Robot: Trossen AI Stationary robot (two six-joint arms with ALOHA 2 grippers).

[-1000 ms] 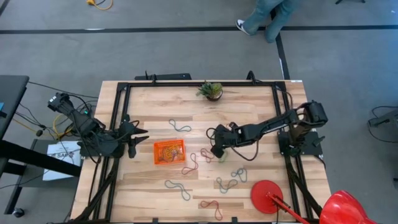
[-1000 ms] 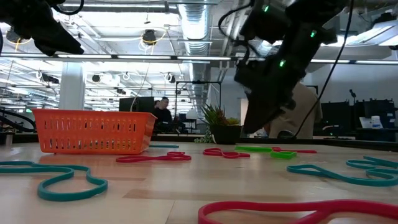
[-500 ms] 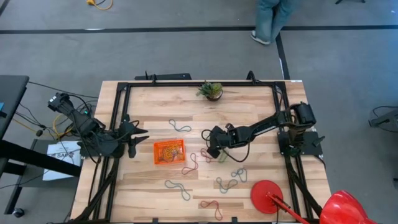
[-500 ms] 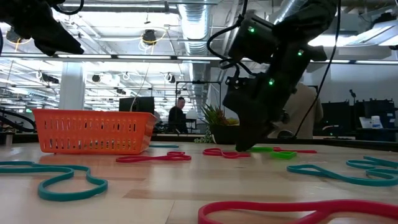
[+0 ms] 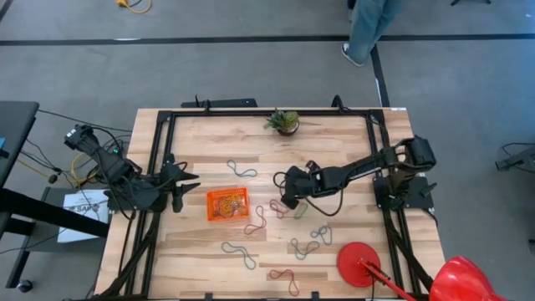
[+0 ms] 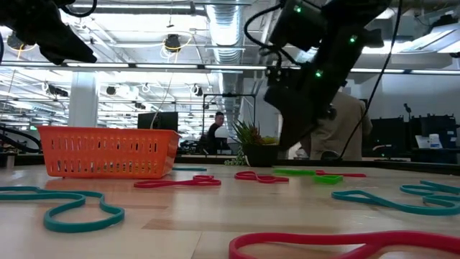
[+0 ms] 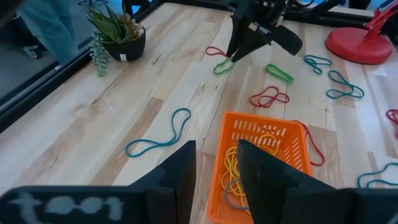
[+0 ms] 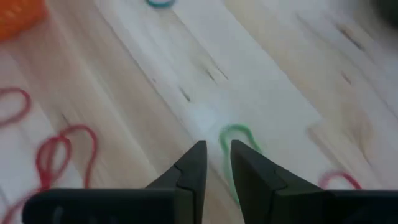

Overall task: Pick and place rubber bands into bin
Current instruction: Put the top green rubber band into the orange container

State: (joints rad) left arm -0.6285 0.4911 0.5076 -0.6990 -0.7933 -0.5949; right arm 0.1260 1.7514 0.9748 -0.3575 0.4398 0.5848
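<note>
R tool part open above green rubber band, no legible labels anywhere.

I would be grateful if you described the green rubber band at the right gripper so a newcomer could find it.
Start at the potted plant on the table's far edge, then come toward the table's middle to the right gripper. The green rubber band lies below its tips, flat on the wood, and the neighbouring red bands lie flat too.

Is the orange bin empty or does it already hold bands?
Not empty: the bin holds several yellow rubber bands, seen in the left wrist view.
</note>
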